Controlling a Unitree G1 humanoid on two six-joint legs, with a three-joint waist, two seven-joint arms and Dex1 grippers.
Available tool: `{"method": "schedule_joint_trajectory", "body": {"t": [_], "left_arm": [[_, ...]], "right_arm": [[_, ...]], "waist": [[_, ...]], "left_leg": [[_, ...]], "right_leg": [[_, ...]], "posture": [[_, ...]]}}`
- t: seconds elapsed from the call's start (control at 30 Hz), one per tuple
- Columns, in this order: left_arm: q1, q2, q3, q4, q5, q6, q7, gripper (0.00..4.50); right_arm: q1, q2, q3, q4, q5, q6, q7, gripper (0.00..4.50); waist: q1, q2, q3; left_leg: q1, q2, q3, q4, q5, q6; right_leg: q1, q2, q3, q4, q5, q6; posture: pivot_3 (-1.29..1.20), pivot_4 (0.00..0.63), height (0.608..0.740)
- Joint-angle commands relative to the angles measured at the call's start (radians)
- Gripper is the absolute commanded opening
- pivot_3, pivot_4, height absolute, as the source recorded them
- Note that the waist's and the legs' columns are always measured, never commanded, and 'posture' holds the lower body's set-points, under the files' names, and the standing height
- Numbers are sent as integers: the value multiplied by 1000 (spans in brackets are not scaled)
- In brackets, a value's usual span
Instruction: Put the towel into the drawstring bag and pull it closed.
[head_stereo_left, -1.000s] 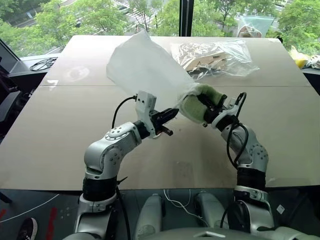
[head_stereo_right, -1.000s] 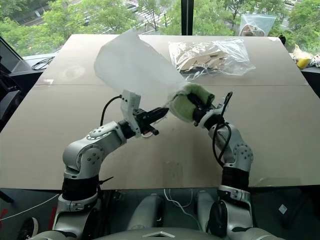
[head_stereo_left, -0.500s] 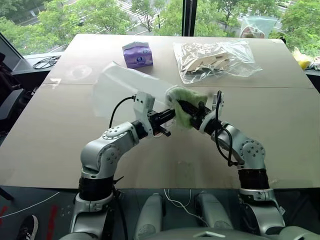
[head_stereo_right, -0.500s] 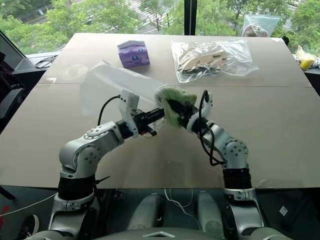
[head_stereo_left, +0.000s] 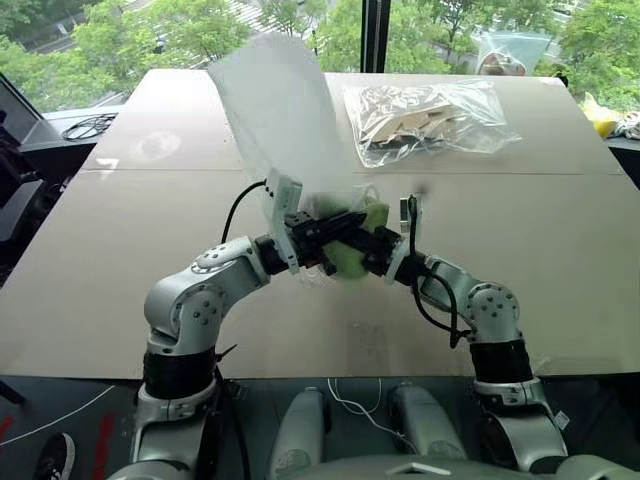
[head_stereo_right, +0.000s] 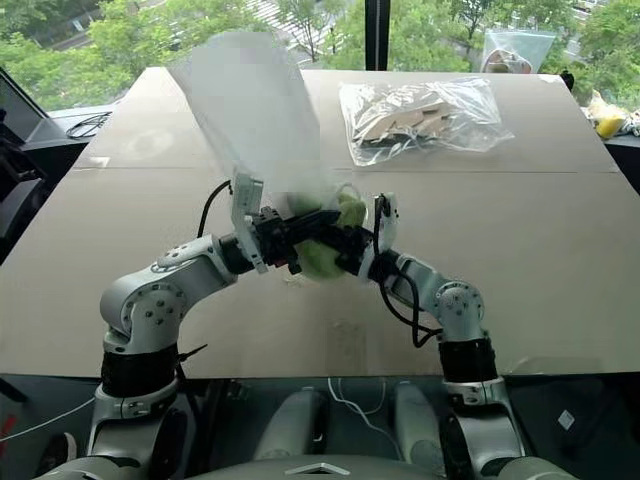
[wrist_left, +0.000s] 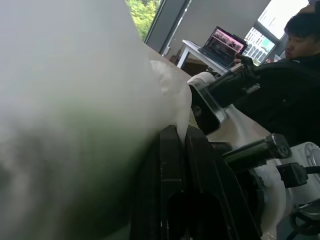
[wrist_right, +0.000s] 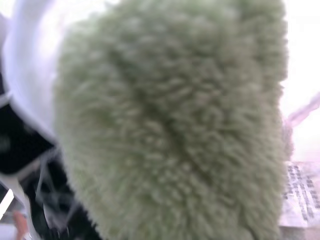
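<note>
Left pincer (head_stereo_left: 335, 226) clamped on the rim of the drawstring bag (head_stereo_left: 275, 110), which billows up above the surface (head_stereo_left: 120, 230). Right pincer (head_stereo_left: 360, 250) clamped on the towel (head_stereo_left: 350, 262), pressed at the bag's mouth.

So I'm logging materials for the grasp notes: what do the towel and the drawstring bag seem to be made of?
The towel looks like soft, fluffy light-green pile, probably microfibre or terry: fuzzy tufts, matte, no shine. The drawstring bag seems a thin white translucent sheet, maybe fine non-woven fabric or frosted film: the tabletop shows dimly through it and it stands up in loose folds. Which of the two, I cannot tell.
</note>
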Motion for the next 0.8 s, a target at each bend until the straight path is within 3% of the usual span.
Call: {"method": "schedule_joint_trajectory", "body": {"t": [0.03, 0.23, 0.47, 0.53, 0.6, 0.73, 0.8], "left_arm": [[28, 4, -28, -49, -35, 13, -7, 0], [34, 4, -51, -53, -34, -7, 7, 0], [14, -7, -58, 8, 28, -73, 37, 0], [-14, -34, -65, 68, 74, -114, 63, 0], [-50, -70, -71, 133, 103, -149, 78, 0], [-140, -153, -77, 269, 139, -213, 80, 0], [-150, -133, -105, 300, 179, -253, 23, 0]], "right_arm": [[-71, 115, -105, -15, 152, -100, -90, 33], [-148, 212, -185, 1, 338, -266, -209, 33], [-145, 190, -152, -47, 447, -393, -365, 33], [-112, 125, -97, -61, 355, -374, -427, 1064], [-79, 84, -67, -74, 308, -354, -456, 1713], [-3, -41, -30, -106, 198, -253, -462, 3570], [21, -108, -16, -119, 163, -196, -453, 3570]], "waist": [[0, 0, 0], [-5, 1, 0], [-6, 1, 1], [-4, 1, 1], [-2, 1, 1], [1, 1, 0], [0, 1, 0]], "left_leg": [[0, 0, 0, 0, 0, 0], [0, -1, 0, 0, 0, 0], [1, 1, 0, -1, 0, 0], [0, 1, 1, -1, 0, 0], [0, 1, 1, 0, 0, 0], [0, 1, 1, 0, 0, 0], [-1, 0, 1, 0, 0, 0]], "right_leg": [[0, 0, 0, 0, 0, 0], [0, -1, 0, -1, 0, 0], [0, 2, 0, 0, 0, -1], [0, 1, 1, 0, 0, -1], [0, 1, 1, 0, 0, -1], [0, 1, 0, 0, 0, -1], [0, 0, 1, -1, 1, -2]], "posture": [[0, 150, 740], [0, 150, 740], [0, 150, 740], [0, 150, 740], [0, 150, 740], [0, 150, 740], [0, 150, 740]]}}
